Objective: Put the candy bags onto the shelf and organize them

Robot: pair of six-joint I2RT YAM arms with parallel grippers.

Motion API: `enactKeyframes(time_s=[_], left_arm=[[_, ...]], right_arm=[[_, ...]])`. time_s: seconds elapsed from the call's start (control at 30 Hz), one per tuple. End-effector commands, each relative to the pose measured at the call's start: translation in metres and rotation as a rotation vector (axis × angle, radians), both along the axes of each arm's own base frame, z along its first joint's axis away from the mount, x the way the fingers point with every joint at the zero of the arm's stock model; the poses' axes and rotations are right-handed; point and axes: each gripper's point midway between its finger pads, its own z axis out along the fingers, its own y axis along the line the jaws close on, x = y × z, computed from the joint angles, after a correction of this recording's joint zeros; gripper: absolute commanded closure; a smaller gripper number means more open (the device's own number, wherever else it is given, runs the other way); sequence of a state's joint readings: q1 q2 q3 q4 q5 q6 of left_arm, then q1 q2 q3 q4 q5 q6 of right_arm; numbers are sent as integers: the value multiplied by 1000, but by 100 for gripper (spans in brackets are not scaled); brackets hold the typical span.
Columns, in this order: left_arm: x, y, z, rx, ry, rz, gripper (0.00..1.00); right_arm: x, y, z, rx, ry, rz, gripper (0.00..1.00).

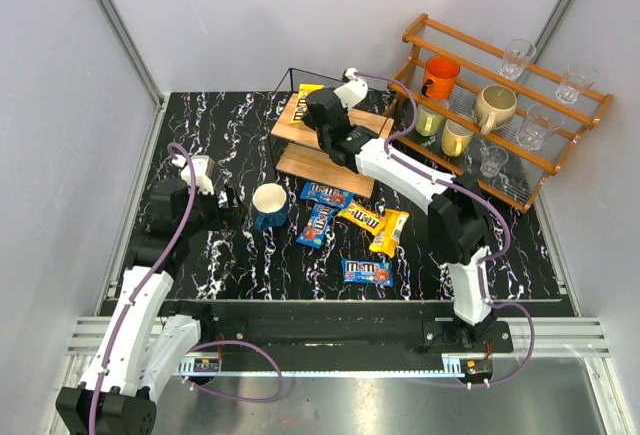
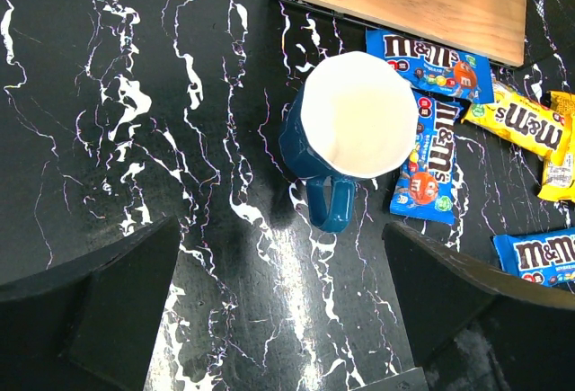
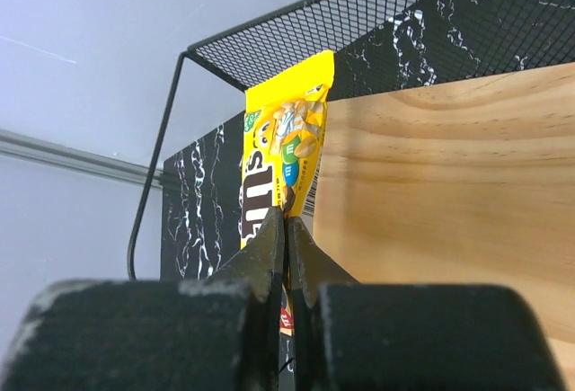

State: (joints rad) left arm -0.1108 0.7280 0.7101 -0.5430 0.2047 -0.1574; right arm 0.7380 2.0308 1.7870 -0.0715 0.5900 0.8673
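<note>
My right gripper [image 3: 287, 216] is shut on a yellow candy bag [image 3: 283, 139], held edge-on over the left end of the shelf's top board [image 3: 449, 175]; in the top view that bag [image 1: 303, 103] shows at the shelf [image 1: 300, 160]. On the table lie three blue bags [image 1: 326, 194] [image 1: 318, 225] [image 1: 367, 272] and two yellow bags [image 1: 360, 217] [image 1: 390, 232]. My left gripper [image 2: 283, 319] is open and empty, low over the table near a blue mug [image 2: 355, 130]. The left wrist view shows blue bags [image 2: 436, 63] [image 2: 429, 171] and a yellow bag [image 2: 526, 126].
The blue mug [image 1: 270, 205] with a white inside stands left of the loose bags. An orange-brown slatted rack [image 1: 520, 105] with mugs and glasses stands at the back right. Grey walls enclose the table on three sides.
</note>
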Motion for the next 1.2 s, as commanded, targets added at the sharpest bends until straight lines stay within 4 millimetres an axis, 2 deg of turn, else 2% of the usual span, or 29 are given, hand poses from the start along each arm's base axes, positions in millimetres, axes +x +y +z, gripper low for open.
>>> enactKeyframes(time_s=[0.0,0.47,0.87,1.03,1.17], left_arm=[[6,-1,23,-5,-67,2,1],[5,-1,26,-4,-79,0,1],[5,-4,24,-4,-72,-12,1],[4,-5,24,-3,-70,-14,1],[4,-5,24,-1,-73,-13,1]], right_arm=[[9,4,15,60,-47,-69,100],[13,6,-18,66,7,-99,100],[10,18,-27,84,22,-79,100],[11,23,-26,75,13,-48,98],[10,21,-24,70,10,-52,86]])
